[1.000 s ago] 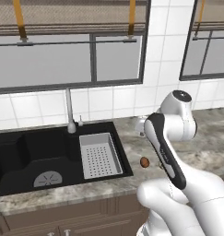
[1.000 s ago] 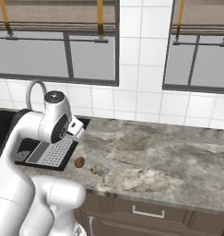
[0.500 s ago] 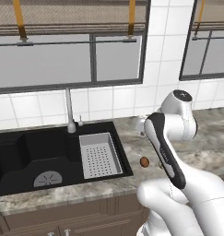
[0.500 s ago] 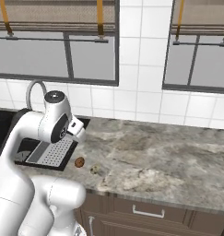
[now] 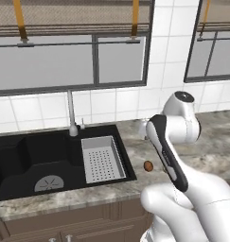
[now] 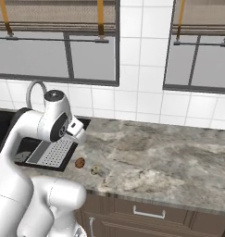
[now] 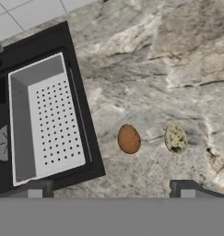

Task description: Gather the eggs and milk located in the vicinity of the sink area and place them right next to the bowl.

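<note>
My claw (image 7: 109, 189) hangs spread wide above grey marble counter (image 7: 178, 69); the brown egg (image 7: 129, 138) lies just beside the black sink (image 7: 81, 115), below white tiled wall (image 6: 141, 99) and windows (image 5: 64, 61)

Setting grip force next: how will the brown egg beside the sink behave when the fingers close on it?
The brown egg is a smooth oval lying loose on the flat counter, so a nudge from one finger would probably roll it. Its glossy curved shell may slip between the pads. As an egg, it is likely light and fragile; the open gripper should close gently.
</note>
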